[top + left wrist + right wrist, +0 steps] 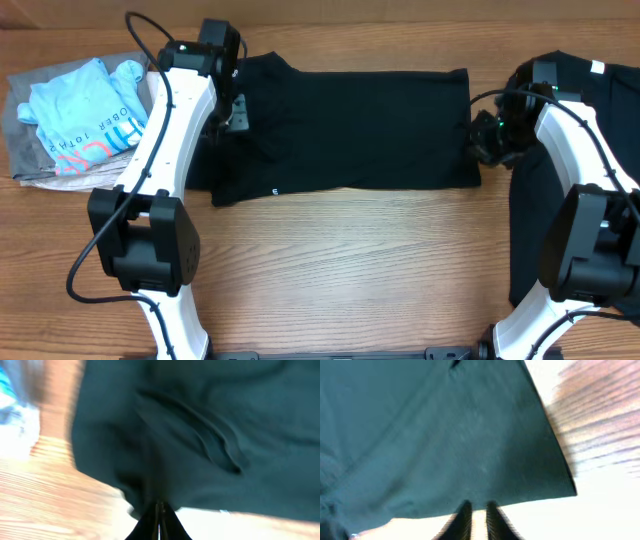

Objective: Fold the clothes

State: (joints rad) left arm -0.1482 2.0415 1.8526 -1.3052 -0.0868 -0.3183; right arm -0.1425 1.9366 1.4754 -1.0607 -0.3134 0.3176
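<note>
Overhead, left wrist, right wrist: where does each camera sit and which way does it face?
Overhead: above the table, looking straight down at the shirt; left arm and right arm show.
Left wrist: on the left arm, looking along the left gripper, shut above the shirt.
Right wrist: on the right arm, looking along the right gripper, closing above the shirt.
Shared: all three see the shirt.

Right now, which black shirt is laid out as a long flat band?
The middle shirt, running left to right; the other black shirt sits at the right edge, partly under the right arm.
</note>
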